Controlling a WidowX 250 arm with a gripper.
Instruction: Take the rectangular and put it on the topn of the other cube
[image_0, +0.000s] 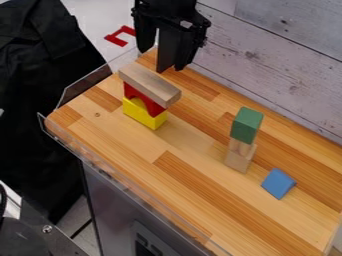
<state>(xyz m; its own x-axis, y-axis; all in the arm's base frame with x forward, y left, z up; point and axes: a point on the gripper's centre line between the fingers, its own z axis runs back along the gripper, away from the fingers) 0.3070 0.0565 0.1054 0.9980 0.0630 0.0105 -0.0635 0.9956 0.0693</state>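
Hanging downward at view's top: gripper, jaws apart, near long wooden block.

on the striped wooden tabletop, at the left side, stands the yellow block with curved cut; on it is the red arch block, and on this one lies the long plain-wood rectangular block. to the right stands a second pile, with the pale wooden block at the bottom, the small pale wooden piece between, and the green rectangular block on top. the blue wedge-like block lies near this pile, more right and more in front.
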